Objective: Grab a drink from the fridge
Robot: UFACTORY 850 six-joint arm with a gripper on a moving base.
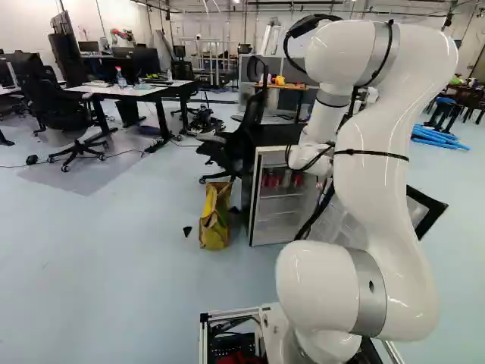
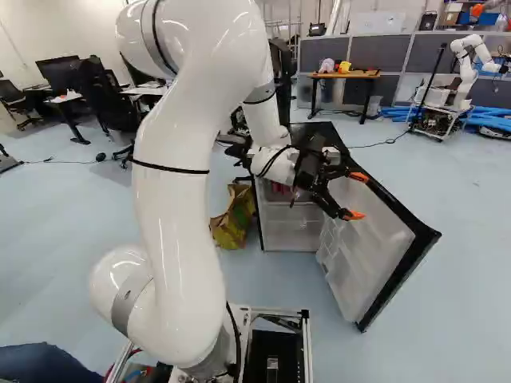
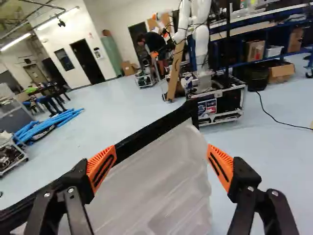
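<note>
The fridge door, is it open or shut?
Open: the door swings out from the fridge, and cans show inside.

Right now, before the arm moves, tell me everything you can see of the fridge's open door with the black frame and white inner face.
The black-framed fridge door stands swung wide open, upright, to the right of the black fridge body in the right base view. Its inner face is white, seemingly moulded plastic, with raised ridges and shelf-like recesses. The open black tool with orange pads is by its upper part; whether they touch, I cannot tell.
</note>
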